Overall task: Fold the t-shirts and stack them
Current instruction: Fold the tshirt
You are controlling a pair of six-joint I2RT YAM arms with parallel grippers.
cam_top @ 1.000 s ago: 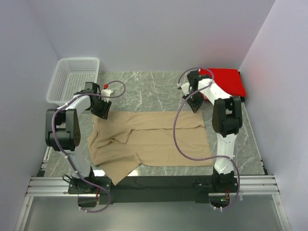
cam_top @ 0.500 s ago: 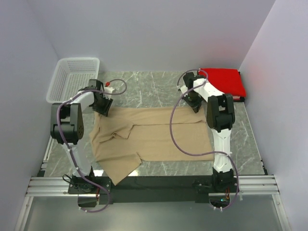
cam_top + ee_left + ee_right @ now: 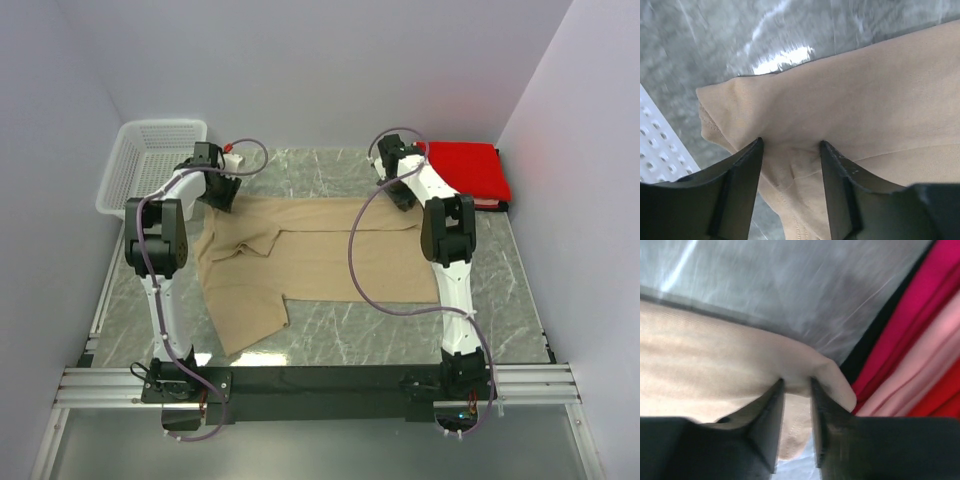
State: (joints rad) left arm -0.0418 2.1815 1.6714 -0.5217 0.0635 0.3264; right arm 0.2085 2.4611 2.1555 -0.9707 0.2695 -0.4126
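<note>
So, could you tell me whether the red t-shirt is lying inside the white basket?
No, the red t-shirt lies folded on the marble surface at the far right, well apart from the basket at the far left.

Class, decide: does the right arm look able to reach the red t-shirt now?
Probably yes: the red t-shirt lies just beside the right gripper, nothing between, though its fingers have only just let go of the tan t-shirt.
</note>
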